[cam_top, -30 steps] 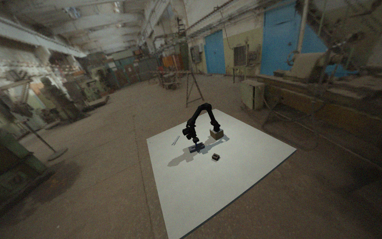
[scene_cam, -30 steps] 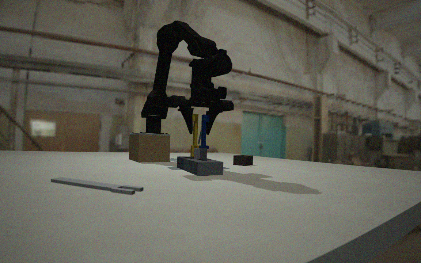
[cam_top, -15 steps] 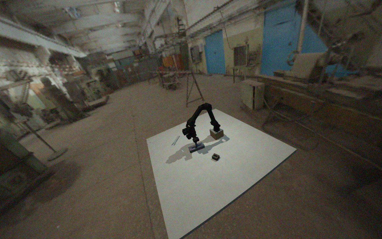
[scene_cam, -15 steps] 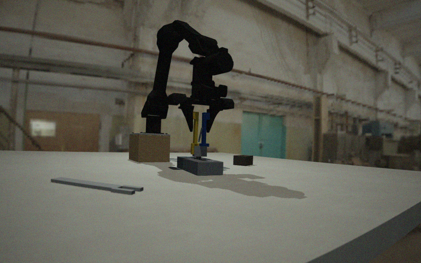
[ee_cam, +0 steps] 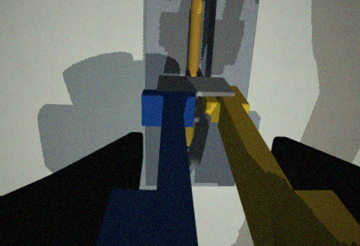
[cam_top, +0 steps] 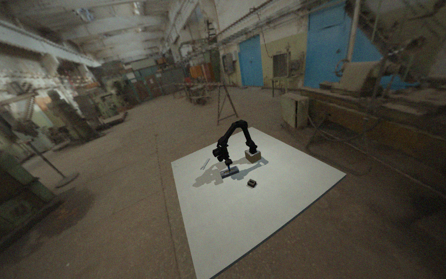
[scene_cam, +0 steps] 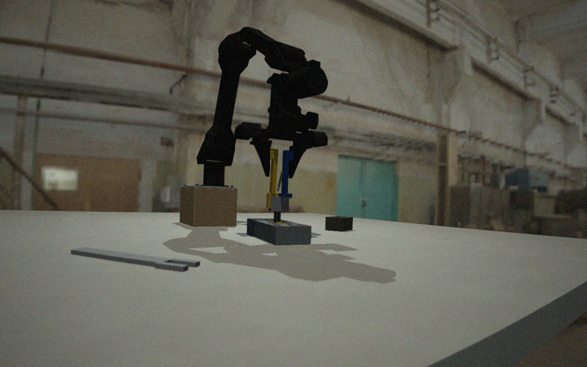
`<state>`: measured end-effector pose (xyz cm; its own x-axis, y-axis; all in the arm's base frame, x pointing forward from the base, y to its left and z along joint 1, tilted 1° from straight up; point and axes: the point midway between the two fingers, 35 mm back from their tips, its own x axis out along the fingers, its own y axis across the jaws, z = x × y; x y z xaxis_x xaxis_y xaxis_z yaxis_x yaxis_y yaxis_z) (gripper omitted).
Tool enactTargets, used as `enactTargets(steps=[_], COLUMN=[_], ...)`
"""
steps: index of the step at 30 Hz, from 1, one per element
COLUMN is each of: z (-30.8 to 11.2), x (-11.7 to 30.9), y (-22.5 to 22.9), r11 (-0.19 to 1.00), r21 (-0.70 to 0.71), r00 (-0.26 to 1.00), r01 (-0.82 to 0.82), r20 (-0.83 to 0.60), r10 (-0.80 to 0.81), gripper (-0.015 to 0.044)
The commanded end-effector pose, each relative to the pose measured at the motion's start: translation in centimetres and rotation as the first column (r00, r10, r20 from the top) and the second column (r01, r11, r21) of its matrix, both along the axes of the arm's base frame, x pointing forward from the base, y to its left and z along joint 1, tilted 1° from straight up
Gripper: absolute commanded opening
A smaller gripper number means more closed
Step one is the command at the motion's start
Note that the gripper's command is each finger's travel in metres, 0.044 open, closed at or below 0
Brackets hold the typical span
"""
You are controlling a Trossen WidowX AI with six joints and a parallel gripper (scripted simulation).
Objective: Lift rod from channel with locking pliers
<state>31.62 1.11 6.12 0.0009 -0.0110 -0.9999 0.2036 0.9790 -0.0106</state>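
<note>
Your jaws (cam_top: 229, 162) (scene_cam: 279, 172) (ee_cam: 207, 139) part-open, clamped on pliers (cam_top: 229, 167) (scene_cam: 285, 175) (ee_cam: 174, 137), held upright. Pliers' tips above block (cam_top: 229, 174) (scene_cam: 292, 235) (ee_cam: 232, 163). Orange rod (ee_cam: 195, 32) between tips, lengthwise over channel (ee_cam: 210, 32); height unclear.

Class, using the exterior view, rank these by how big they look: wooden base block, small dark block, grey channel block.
1. Wooden base block
2. Grey channel block
3. Small dark block
</note>
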Motion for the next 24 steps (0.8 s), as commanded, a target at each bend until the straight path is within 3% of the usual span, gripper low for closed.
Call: enactTargets(steps=[1, 24], z=[0.9, 2.8], x=[0.4, 0.7], y=[0.3, 0.4], r11=[1.0, 1.0], r21=[0.007, -0.008], r00=[1.0, 0.998], r01=[0.001, -0.001], r20=[0.015, 0.058], r10=[-0.001, 0.002], gripper=[0.0107, 0.0107])
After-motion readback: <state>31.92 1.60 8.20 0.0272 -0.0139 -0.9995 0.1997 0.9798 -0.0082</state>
